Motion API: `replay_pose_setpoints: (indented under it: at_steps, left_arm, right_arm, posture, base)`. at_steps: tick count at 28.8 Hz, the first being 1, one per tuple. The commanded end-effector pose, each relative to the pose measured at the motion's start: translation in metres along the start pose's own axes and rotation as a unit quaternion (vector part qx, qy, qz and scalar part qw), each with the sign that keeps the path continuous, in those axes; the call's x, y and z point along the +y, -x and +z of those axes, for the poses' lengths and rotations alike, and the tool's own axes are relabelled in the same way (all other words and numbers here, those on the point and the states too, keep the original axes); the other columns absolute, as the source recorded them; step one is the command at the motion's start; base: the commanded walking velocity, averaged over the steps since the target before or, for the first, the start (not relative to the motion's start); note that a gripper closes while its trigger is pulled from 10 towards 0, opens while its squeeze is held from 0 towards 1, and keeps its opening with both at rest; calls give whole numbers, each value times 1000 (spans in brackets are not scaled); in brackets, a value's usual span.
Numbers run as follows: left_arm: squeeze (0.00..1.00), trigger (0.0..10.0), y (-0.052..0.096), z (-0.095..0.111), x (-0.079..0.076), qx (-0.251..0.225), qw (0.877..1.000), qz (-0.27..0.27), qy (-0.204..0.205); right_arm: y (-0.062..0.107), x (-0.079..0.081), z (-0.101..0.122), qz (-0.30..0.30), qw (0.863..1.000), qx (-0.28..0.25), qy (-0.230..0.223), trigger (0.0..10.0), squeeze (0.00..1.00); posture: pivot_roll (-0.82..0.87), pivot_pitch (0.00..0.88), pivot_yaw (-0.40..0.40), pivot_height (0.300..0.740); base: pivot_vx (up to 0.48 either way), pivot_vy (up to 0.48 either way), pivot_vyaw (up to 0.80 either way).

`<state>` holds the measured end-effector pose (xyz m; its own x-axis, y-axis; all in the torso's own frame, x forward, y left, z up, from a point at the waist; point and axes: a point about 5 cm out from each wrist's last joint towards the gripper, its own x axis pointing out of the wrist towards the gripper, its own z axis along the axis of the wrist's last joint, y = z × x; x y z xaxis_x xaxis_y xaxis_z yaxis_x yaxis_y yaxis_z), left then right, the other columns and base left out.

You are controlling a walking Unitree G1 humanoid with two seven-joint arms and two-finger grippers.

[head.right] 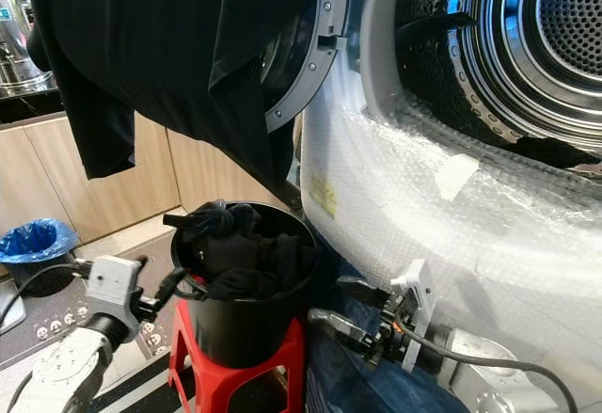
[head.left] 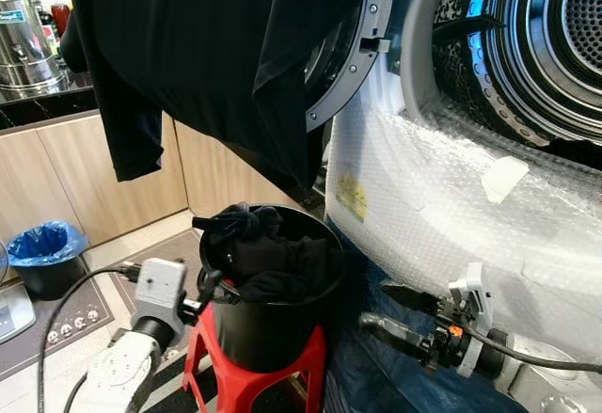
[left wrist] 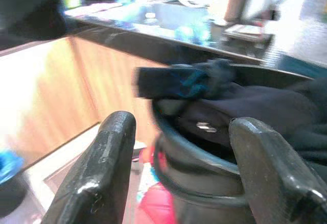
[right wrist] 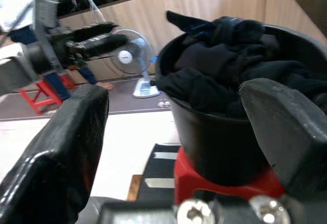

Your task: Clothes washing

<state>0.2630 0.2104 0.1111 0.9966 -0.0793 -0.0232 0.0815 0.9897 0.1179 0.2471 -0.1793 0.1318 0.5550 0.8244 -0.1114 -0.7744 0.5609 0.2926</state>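
A black bucket [head.left: 273, 328] stands on a red stool [head.left: 312, 361], heaped with dark clothes [head.left: 268, 253]. My left gripper [head.left: 211, 287] is open at the bucket's left rim, and its fingers [left wrist: 102, 168] frame the rim in the left wrist view. My right gripper [head.left: 373, 303] is open low at the bucket's right side, facing the bucket [right wrist: 219, 142]. Neither gripper holds anything. To the right the washing machine's drum [head.left: 555, 37] gapes open. A large black garment [head.left: 216, 46] hangs over its open door [head.left: 353, 55].
The washer's front [head.left: 442, 197] is wrapped in bubble wrap. A blue-lined bin [head.left: 47, 244] and a patterned mat [head.left: 71, 319] sit on the floor at left, below wooden cabinets. A metal urn [head.left: 23, 37] stands on the counter. A floor fan [right wrist: 126, 55] stands beyond the bucket.
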Motion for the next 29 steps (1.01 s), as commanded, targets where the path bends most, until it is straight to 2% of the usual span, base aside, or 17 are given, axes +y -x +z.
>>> replay_pose_setpoints:
  at_steps: [1,5,7,15,22,26,29]
  left_arm:
    - [0,10000,2,-2,10,1,1000,18,-2]
    - [0,10000,-1,-4,23,5,1000,28,-12]
    - [0,10000,-3,-3,28,3,999,31,-14]
    - [0,10000,-11,-1,31,-3,1000,26,-13]
    - [0,10000,-28,-6,12,15,998,-56,-27]
    - [0,10000,-37,-5,-2,18,994,-105,-38]
    - [0,10000,-43,-2,-15,16,988,-144,-46]
  right_arm:
    - [2,-6,9,-22,1000,-14,16,10000,0]
    - [-4,-13,16,-55,998,-27,31,10000,0]
    - [-8,-16,21,-71,997,-37,23,10000,0]
    - [-16,-16,29,-95,993,-45,47,10000,0]
    - [-19,-6,24,-83,994,-33,67,10000,0]
    - [-13,9,18,-25,998,-21,53,10000,0]
    - [-6,19,8,12,999,8,44,10000,0]
  posture:
    - [38,0,-82,740]
    - [42,0,-94,740]
    - [42,0,-99,740]
    - [29,0,-103,740]
    - [11,0,-99,740]
    - [-1,0,-88,740]
    - [-15,0,-76,740]
  base:
    - [0,0,0]
    - [0,0,0]
    - [0,0,0]
    - [0,0,0]
    - [0,0,0]
    - [0,0,0]
    - [0,0,0]
